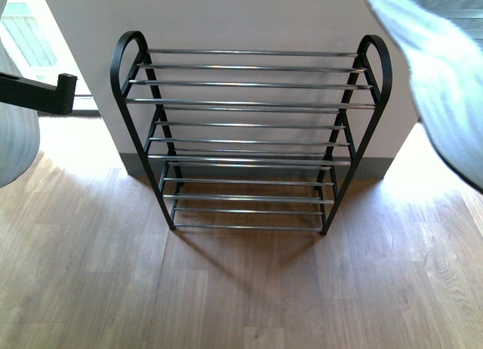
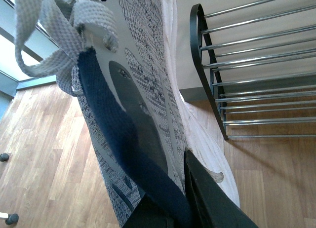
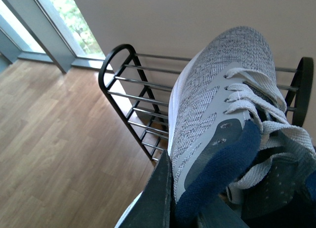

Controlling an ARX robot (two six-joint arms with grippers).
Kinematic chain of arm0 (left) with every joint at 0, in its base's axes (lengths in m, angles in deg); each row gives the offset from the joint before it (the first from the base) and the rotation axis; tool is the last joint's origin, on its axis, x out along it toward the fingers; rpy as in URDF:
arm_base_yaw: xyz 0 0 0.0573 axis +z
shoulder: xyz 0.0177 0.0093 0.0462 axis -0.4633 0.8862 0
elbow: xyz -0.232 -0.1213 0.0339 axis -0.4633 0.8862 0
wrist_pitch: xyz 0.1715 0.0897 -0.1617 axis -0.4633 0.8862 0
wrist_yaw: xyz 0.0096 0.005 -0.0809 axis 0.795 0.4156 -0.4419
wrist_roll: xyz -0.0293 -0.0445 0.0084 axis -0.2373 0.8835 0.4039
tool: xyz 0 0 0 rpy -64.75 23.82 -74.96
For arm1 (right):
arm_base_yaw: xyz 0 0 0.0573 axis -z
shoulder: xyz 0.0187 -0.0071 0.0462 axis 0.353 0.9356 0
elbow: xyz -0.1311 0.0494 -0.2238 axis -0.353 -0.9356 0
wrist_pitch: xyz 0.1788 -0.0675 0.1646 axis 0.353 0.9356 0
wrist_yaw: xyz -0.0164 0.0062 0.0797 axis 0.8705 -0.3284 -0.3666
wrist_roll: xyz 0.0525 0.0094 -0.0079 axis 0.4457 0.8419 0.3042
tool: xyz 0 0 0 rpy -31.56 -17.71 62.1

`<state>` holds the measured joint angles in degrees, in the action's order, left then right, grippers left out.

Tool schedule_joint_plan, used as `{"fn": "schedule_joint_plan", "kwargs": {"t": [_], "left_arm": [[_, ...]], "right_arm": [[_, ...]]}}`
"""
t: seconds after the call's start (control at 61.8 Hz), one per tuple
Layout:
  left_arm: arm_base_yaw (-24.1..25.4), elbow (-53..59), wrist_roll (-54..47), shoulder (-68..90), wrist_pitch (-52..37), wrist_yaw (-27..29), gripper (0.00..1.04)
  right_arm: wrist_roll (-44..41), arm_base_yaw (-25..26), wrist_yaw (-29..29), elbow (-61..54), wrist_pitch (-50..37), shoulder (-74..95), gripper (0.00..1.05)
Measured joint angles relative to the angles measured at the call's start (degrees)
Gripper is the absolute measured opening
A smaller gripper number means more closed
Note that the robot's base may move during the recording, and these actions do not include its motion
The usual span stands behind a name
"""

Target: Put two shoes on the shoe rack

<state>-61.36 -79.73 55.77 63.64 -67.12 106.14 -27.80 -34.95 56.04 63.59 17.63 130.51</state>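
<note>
The shoe rack (image 1: 249, 103), with black arched side frames and silver rods, stands against the wall ahead; all its shelves are bare. My left gripper (image 2: 182, 198) is shut on a grey sneaker (image 2: 143, 80) at its navy collar; that shoe shows at the far left of the front view (image 1: 13, 141), held above the floor. My right gripper (image 3: 170, 198) is shut on the other grey sneaker (image 3: 217, 99), gripping its navy collar; its white sole (image 1: 441, 69) hangs at the upper right of the front view, level with the rack's top. No slippers are in view.
Wooden floor (image 1: 226, 288) spreads in front of the rack. A white wall (image 1: 249, 16) with a grey skirting stands behind it. Bright windows (image 1: 26, 39) are at the far left. A black arm part (image 1: 41, 92) reaches in from the left.
</note>
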Motion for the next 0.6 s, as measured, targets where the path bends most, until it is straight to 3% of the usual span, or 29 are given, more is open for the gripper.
{"fn": "schedule_joint_plan", "kwargs": {"t": [0.032, 0.243, 0.421, 0.599], "left_arm": [[0.0, 0.0, 0.02, 0.0, 0.0, 0.0, 0.02], [0.0, 0.0, 0.02, 0.0, 0.0, -0.02, 0.02], [0.0, 0.0, 0.02, 0.0, 0.0, -0.02, 0.02], [0.0, 0.0, 0.0, 0.0, 0.0, -0.02, 0.02]], "right_arm": [[1.55, -3.52, 4.17, 4.22, 0.7, 5.75, 0.01], [4.07, -14.16, 22.16, 23.56, 0.44, 30.4, 0.01], [3.96, -15.65, 29.79, 37.27, 0.48, 43.67, 0.01], [1.62, -14.23, 33.22, 48.5, 2.75, 53.57, 0.01]]}}
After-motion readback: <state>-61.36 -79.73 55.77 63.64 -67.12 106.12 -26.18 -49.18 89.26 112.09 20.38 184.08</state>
